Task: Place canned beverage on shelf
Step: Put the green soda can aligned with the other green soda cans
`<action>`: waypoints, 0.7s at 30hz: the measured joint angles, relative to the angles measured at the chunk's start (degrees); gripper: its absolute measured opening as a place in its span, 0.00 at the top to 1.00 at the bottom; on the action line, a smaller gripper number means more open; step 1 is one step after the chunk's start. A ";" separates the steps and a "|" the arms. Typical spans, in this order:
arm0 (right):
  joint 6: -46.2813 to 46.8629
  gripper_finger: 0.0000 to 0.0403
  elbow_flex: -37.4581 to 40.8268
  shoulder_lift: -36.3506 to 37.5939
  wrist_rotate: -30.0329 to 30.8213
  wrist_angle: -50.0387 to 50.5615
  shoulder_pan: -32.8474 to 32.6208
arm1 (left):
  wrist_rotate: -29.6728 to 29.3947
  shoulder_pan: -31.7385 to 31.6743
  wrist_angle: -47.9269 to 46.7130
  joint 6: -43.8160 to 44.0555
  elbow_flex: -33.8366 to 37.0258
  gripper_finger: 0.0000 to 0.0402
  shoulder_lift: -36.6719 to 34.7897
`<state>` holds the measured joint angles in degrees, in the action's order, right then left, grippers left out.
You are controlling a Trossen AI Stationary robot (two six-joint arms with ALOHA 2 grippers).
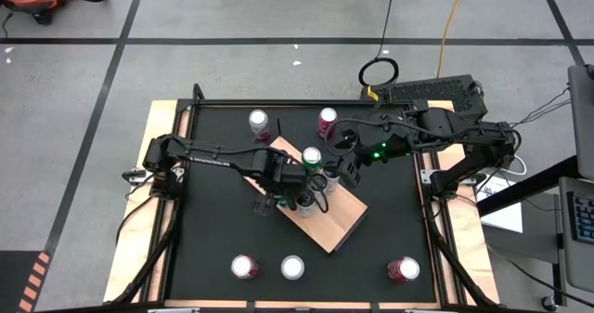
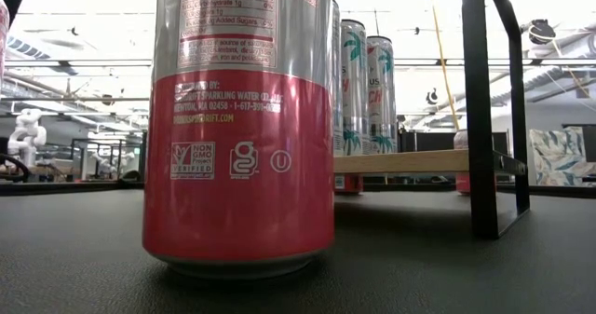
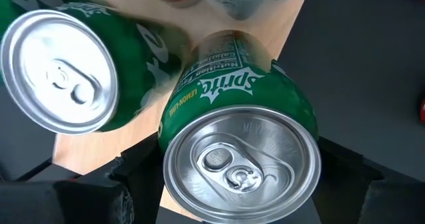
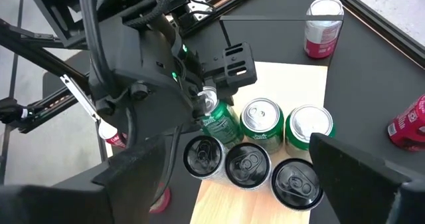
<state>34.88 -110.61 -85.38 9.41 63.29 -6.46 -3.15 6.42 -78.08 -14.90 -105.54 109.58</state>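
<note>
Left gripper [image 3: 240, 184] is pinching a green Sprite can [image 3: 239, 141] upright over the shelf [image 1: 336, 228]; should seat it flat beside neighbouring cans before releasing, w/ right gripper [image 4: 226, 177] hovering spread nearby.

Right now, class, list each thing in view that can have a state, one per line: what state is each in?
Green Sprite can: gripped, at the shelf's edge.
Left gripper: shut on the Sprite can.
Right gripper: open, empty, hovering above the shelf.
Light-tan wooden shelf: raised on black rods, carrying cans.
Other shelf cans: upright, grouped together.
Five loose cans on the black table: upright, untouched.
</note>
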 joint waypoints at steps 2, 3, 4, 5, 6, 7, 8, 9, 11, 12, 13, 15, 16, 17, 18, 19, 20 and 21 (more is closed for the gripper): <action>0.02 0.13 0.00 0.00 0.00 0.00 0.00 | -0.24 0.00 -0.30 -0.79 0.00 0.29 0.00; 0.01 0.13 0.00 0.00 0.00 0.00 0.00 | -0.40 0.00 -0.40 -0.92 0.00 0.29 0.00; 0.02 0.13 0.00 0.00 0.00 0.00 0.00 | -0.51 0.00 -0.36 -0.92 0.00 0.29 0.00; 0.00 0.13 0.00 0.00 0.00 0.00 0.00 | -0.51 0.00 -0.36 -0.91 0.00 0.29 0.00; 0.00 0.13 0.00 0.00 0.00 -0.01 0.00 | -0.51 0.00 -0.39 -0.94 0.00 0.29 0.00; 0.00 0.13 0.00 0.00 0.00 0.00 -0.02 | -0.53 0.00 -0.38 -0.98 0.00 0.29 0.00; 0.00 0.13 0.00 0.00 0.00 0.00 0.00 | -0.51 0.00 -0.32 -0.98 0.00 0.29 0.00; 0.00 0.13 0.00 0.00 0.00 0.00 0.00 | -0.51 0.00 -0.24 -0.98 0.00 0.29 0.00; -0.02 0.13 0.00 0.00 0.00 0.00 -0.01 | -0.51 0.00 -0.18 -0.98 0.00 0.29 0.07; -0.06 0.13 0.00 0.00 0.00 -0.01 -0.01 | -0.52 0.00 -0.17 -0.98 0.00 0.29 0.30; -0.18 0.13 0.00 0.00 0.00 -0.02 0.00 | -0.53 0.00 -0.22 -0.98 0.00 0.29 0.48; -0.18 0.13 0.00 0.00 0.01 0.00 -0.02 | -0.52 0.00 -0.45 -0.98 0.03 0.29 0.69; -0.14 0.13 0.00 0.00 0.00 0.00 -0.02 | -0.54 0.00 -0.36 -0.98 0.04 0.29 0.98; -0.14 0.13 0.00 0.00 0.02 -0.02 -0.02 | -0.58 0.00 -0.27 -1.06 0.04 0.29 1.19; -0.10 0.13 0.00 0.00 0.01 -0.02 -0.02 | -0.66 0.00 -0.44 -1.10 0.04 0.29 1.37; -0.06 0.13 0.00 0.00 0.01 0.00 -0.02 | -0.91 0.00 -0.80 -1.07 0.06 0.29 1.52; -0.05 0.13 0.00 0.00 0.02 -0.01 -0.02 | -1.22 0.00 -1.06 -0.93 0.11 0.29 1.71; -0.05 0.13 0.00 0.00 0.02 -0.02 0.00 | -1.39 0.00 -1.10 -0.89 0.11 0.29 1.86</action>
<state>34.83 -110.61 -85.38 9.43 63.26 -6.46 -4.54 6.42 -79.18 -15.79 -105.43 111.44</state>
